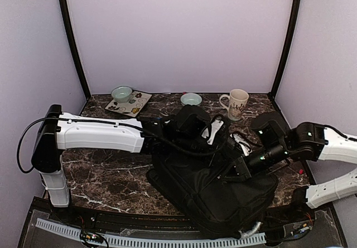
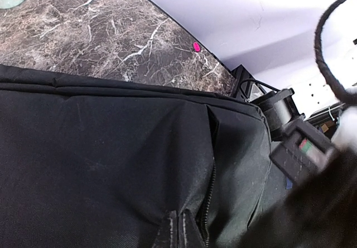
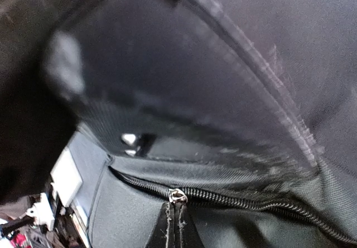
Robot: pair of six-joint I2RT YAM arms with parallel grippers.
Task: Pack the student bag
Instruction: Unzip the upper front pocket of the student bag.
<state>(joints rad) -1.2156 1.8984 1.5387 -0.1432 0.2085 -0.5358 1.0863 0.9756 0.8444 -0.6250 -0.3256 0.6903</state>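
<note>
Bag (image 1: pixel 223 186) sprawls lower centre, spilling over the desk's (image 1: pixel 106 175) near edge. Left hand (image 2: pixel 179 228) is pinched together against its fabric, right hand (image 3: pixel 174 225) clamped on the zipper pull (image 3: pixel 177 195). There's open marble at lower left.

Dark marble table (image 1: pixel 106 175), black bag (image 1: pixel 223 195) at front right; patterned mat (image 1: pixel 134 105), small bowl (image 1: pixel 191 99), mug (image 1: pixel 237 104) along back

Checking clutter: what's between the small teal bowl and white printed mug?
Bare dark marble tabletop only, between small teal bowl and white printed mug; top view.
</note>
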